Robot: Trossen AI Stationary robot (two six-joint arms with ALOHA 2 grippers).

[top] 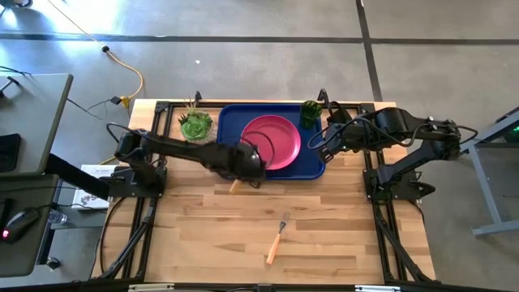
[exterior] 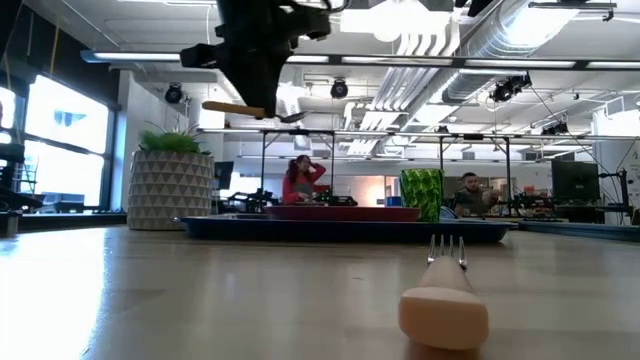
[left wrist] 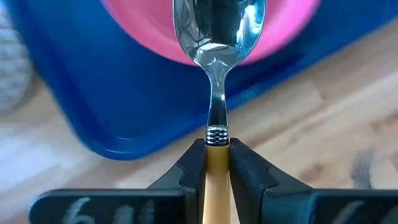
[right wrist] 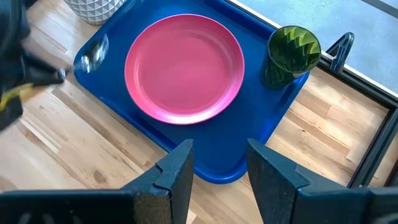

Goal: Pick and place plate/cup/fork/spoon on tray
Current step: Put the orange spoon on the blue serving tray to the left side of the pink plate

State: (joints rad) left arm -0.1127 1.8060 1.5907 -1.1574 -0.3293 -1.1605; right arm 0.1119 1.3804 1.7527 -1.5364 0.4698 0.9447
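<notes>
— Where has the spoon got to?

— In the left gripper. The fingers are pinched on its orange handle, just behind the metal collar, and the silver bowl sticks out forward over the tray's near left corner, reaching over the edge of the plate. From table height it hangs level, well above the surface.

— And the plate itself?

— Flat on the blue tray, roughly in the middle, pink-red and with nothing on it. The green cup stands upright in the tray's far right corner, beside the plate but not touching it.

— The fork?

— On the bare table, toward the near edge and well apart from the tray, tines pointing away toward the tray, handle toward the near edge.

— What about the other arm?

— The right gripper hovers near the tray's right edge — jaws parted partway, nothing between them.

— Anything else up there?

— A white pot with a green succulent, at the far edge of the table just beside the tray's left end.
</notes>
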